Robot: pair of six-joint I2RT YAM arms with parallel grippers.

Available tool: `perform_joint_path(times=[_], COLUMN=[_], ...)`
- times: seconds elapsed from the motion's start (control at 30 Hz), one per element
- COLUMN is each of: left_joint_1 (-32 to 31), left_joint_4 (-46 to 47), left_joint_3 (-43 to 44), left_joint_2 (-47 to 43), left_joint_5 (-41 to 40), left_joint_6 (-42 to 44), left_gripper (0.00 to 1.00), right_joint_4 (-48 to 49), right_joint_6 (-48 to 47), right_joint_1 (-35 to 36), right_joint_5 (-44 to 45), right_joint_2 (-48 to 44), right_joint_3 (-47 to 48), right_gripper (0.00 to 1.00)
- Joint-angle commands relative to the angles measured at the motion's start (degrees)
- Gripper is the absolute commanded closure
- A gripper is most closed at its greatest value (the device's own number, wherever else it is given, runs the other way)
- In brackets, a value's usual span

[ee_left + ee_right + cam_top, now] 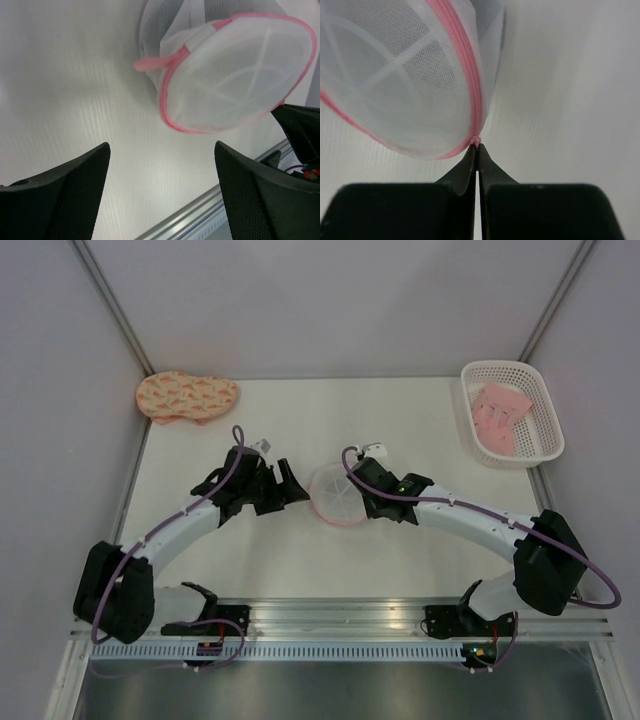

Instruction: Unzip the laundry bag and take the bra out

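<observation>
The laundry bag (335, 498), a round white mesh pouch with a pink zipper rim, is tilted up off the table at mid-table. In the right wrist view my right gripper (477, 146) is shut on a small pink piece at the end of the zipper (465, 75), at the bag's (395, 75) lower edge. From above, this gripper (353, 492) meets the bag's right side. My left gripper (161, 150) stands open and holds nothing, short of the bag (235, 75) and its pink loop tab (152, 62); from above it (292, 484) is just left of the bag. The bra is at the back left.
A white lattice basket (500, 366) holding a pink garment (500, 415) stands at the back right. The peach patterned padded bra (187, 397) lies at the back left. An aluminium rail (340, 615) runs along the near edge, and walls close in the sides and back.
</observation>
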Motion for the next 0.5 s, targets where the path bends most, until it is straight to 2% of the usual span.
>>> perform_joint_path(times=[0.0,0.07,0.1,0.2,0.3,0.47], left_joint_1=[0.19,-0.34,-0.6,-1.83,-3.41,-4.91], left_joint_4=[-1.14,-0.61,-0.61,-0.17,0.79,4.48], left_joint_3=[-8.97,-12.51,-15.23,-19.28,-21.58,-25.0], left_joint_2=[-12.79,-20.09,-22.2,-28.36,-31.45,-30.76], left_joint_5=[-5.32,-3.84,-3.22,-0.67,0.65,-0.4], left_joint_6=[-10.53,-13.19,-15.46,-20.12,-23.48,-28.04], left_gripper=[0.11,0.11,0.1,0.1,0.09,0.09], right_joint_4=[1.38,5.15,6.82,13.76,19.82,23.98], right_joint_6=[-2.4,-3.64,-4.6,-3.21,1.43,3.74], right_joint_1=[1.31,2.46,2.63,4.04,4.92,5.71], right_joint_5=[-9.11,-19.04,-30.41,-45.32,-50.28,-49.6], right_joint_2=[-1.76,-1.85,-1.5,-0.27,0.52,0.69], right_joint_3=[-0.43,-0.69,-0.95,-0.69,-1.48,-2.63], right_gripper=[1.0,0.99,1.0,0.99,1.0,0.99])
